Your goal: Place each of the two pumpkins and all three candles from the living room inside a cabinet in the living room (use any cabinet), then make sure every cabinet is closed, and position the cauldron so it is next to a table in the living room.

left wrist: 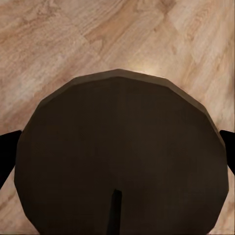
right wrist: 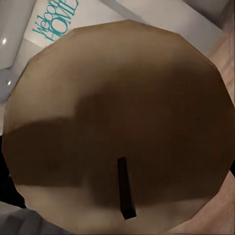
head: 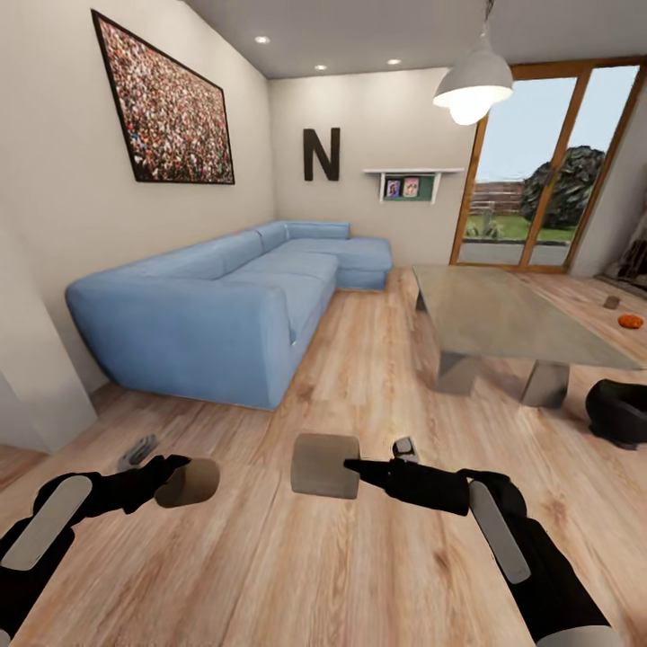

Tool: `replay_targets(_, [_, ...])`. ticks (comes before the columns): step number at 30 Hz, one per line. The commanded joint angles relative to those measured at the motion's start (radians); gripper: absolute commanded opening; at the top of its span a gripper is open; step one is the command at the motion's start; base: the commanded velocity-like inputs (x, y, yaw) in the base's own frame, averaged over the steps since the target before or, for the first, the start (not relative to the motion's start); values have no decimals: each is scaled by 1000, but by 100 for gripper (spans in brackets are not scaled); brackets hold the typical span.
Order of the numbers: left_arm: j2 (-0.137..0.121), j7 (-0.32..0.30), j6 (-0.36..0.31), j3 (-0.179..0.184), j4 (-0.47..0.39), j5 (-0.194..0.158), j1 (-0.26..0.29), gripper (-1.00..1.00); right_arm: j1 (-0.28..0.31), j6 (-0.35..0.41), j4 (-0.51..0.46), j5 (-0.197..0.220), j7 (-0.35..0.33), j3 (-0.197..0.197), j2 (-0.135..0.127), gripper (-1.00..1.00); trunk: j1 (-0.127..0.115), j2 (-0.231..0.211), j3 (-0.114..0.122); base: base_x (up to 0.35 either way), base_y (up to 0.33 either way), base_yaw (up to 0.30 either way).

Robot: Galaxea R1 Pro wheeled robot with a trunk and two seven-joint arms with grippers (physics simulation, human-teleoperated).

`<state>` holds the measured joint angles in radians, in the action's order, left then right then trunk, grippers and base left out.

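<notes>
My left gripper is shut on a dark-brown round candle held low over the wood floor. In the left wrist view its flat top and dark wick sit between my two black fingers. My right gripper is shut on a paler tan candle, whose top and wick face the right wrist camera. One orange pumpkin lies on the floor at the far right. The black cauldron stands right of the table, cut by the frame edge. The cabinet is out of view.
A glass-topped low table stands ahead on the right, and a long blue corner sofa on the left. A small brown object sits on the floor beyond the pumpkin. Glass doors close the far right wall. A white surface lettered "Welcome HOME" shows behind the right candle in the right wrist view.
</notes>
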<state>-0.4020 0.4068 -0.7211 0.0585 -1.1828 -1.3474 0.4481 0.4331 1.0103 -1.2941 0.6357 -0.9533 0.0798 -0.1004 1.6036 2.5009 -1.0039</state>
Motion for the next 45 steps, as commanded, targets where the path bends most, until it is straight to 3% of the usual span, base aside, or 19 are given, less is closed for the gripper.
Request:
replay_targets(1, [-1,9,2,2,-1,-13,0,-100,1,8,5,12,-3,1,0,-100,-1,1,0,-342,0,-257])
replay_targets(14, [-1,9,2,1,1,-12,0,-100,1,6,18,12,-4,0,0,-100,-1,1,10,-341,-62,-257])
replay_targets(21, [-1,13,2,1,0,-12,0,-100,1,5,18,13,-8,-42,-1,-100,-1,1,15,-320,-109,-257])
replay_targets(45, [-1,13,2,3,3,-12,0,-100,1,5,19,13,-6,-46,-2,-100,-1,1,34,-257,-177,-257])
